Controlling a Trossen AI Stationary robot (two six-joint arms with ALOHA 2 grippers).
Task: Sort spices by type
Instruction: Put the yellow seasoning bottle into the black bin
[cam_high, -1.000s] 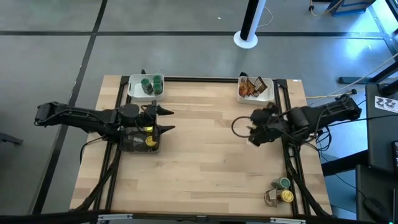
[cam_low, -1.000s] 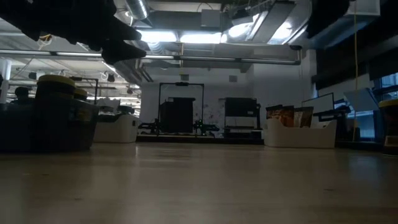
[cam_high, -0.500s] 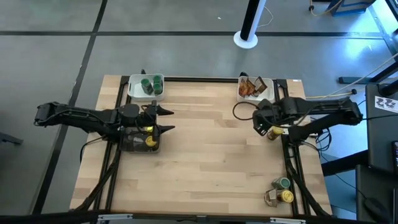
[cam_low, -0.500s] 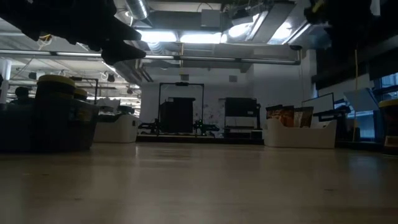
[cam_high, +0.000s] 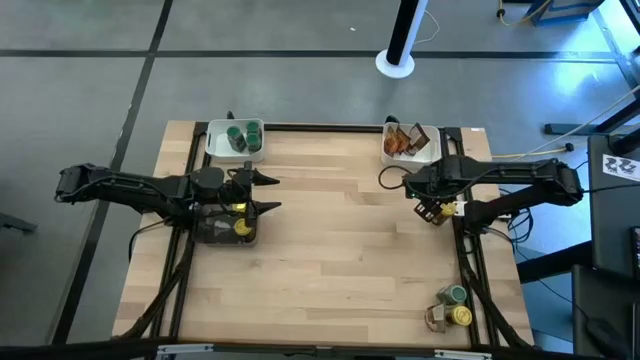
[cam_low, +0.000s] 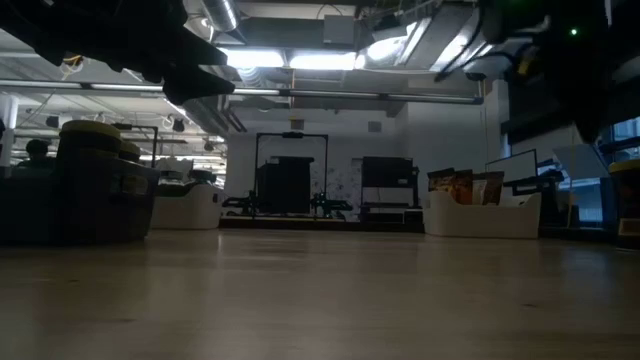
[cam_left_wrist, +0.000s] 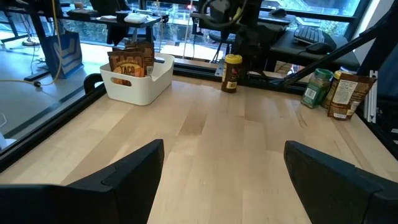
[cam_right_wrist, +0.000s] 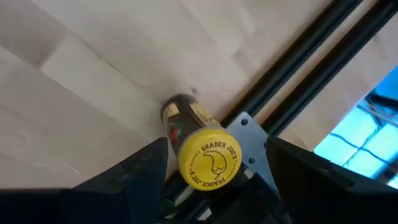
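A yellow-lidded spice jar (cam_right_wrist: 208, 158) stands upright on the table by the right rail, also seen in the high view (cam_high: 446, 209) and the left wrist view (cam_left_wrist: 231, 73). My right gripper (cam_high: 437, 207) points down over it, open. One finger stands on each side of the lid, with a gap showing on both sides. My left gripper (cam_high: 278, 193) waits open, level, above the dark tray (cam_high: 212, 234), which holds another yellow-lidded jar (cam_high: 241, 226). Green-lidded jars (cam_high: 241, 133) stand in the far-left white tray (cam_high: 218, 152). Brown-orange packets (cam_high: 400, 141) stand in the far-right white tray (cam_high: 428, 156).
Black rails (cam_high: 464, 250) run along the table's sides, and a grey bracket (cam_right_wrist: 249, 127) lies right beside the jar under my right gripper. Near the front right corner stand a green-lidded jar (cam_high: 457, 294), a yellow-lidded jar (cam_high: 461, 316) and a packet (cam_high: 437, 318). Bare wood (cam_high: 340, 250) fills the middle.
My right gripper has swung toward the table's right edge and come down. It has tipped from a slant to nearly straight down, so it now stands over the yellow-lidded jar by the rail. The jar has stayed where it was.
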